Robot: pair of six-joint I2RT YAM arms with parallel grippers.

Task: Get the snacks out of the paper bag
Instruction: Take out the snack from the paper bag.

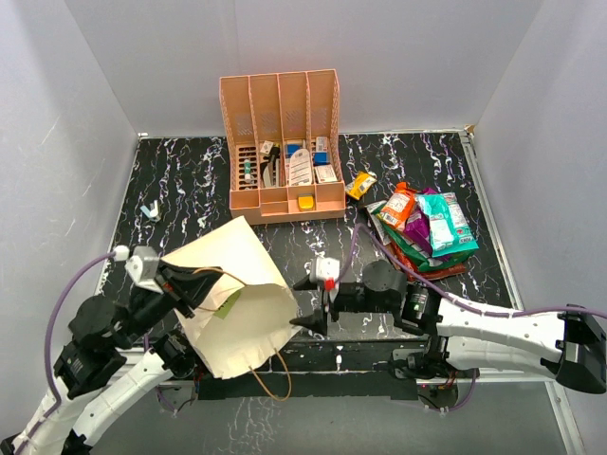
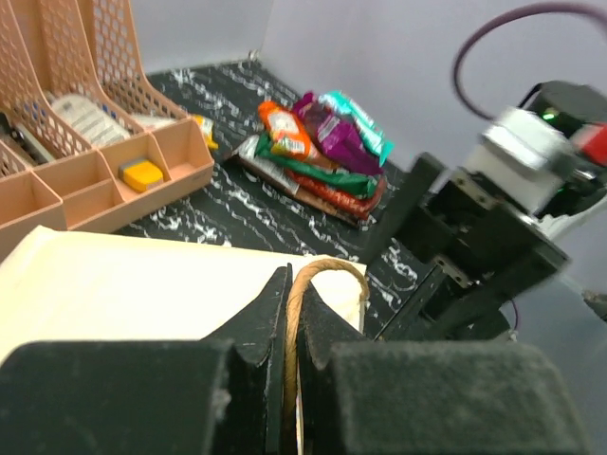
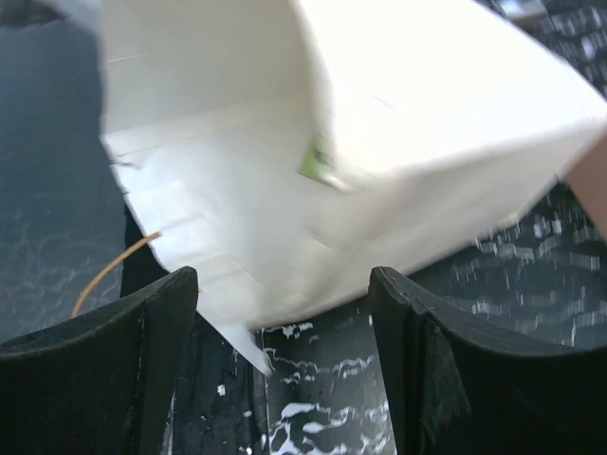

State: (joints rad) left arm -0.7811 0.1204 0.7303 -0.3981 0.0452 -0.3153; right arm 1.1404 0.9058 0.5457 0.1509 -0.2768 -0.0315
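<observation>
Holding the paper bag point(image 1: 228, 256) aloft, near-left of the peach organizer point(image 1: 281, 85), with the left jaws clamped on its cord handle point(image 2: 327, 265). Tipped over, with mouth and long axis pointing rightward at the spread-apart right jaws, the nearer pair, just beside it. Showing a green packet point(image 3: 318, 164) inside. Already piled right of the organizer: other snacks point(image 1: 427, 227).

Paper bag point(image 1: 237, 303) at the table's point(image 1: 190, 180) near left edge; snacks point(image 1: 427, 227) heaped by right edge; organizer point(image 1: 283, 142) behind, against far edge.
</observation>
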